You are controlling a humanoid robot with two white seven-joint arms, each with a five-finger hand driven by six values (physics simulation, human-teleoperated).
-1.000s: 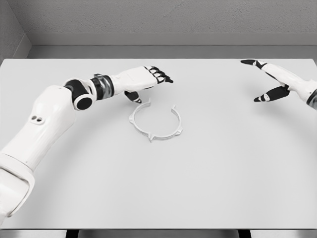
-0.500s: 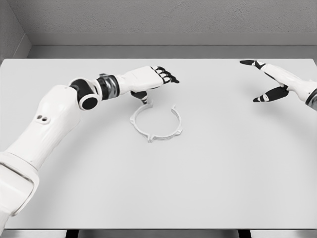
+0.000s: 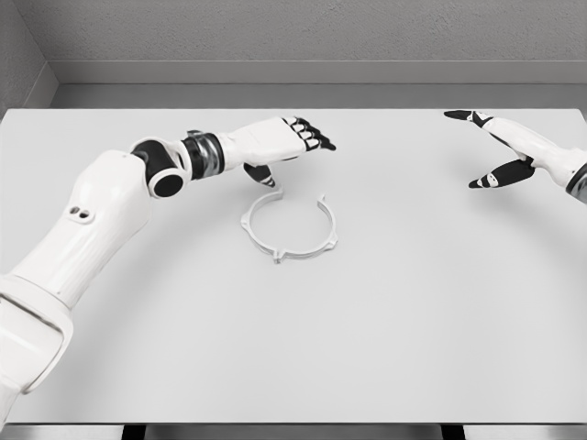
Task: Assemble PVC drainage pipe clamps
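Only the clamp ring (image 3: 290,227) interrupts the bare table (image 3: 413,321).

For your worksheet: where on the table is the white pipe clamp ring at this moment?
In the head view, the clamp ring lies flat on the white table, slightly left of centre, just below the left hand and far from the right hand.

No legible text, seemingly.

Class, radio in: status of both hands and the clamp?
Left hand open, above clamp ring. Right hand open, far right. Ring flat on table, ungrasped.
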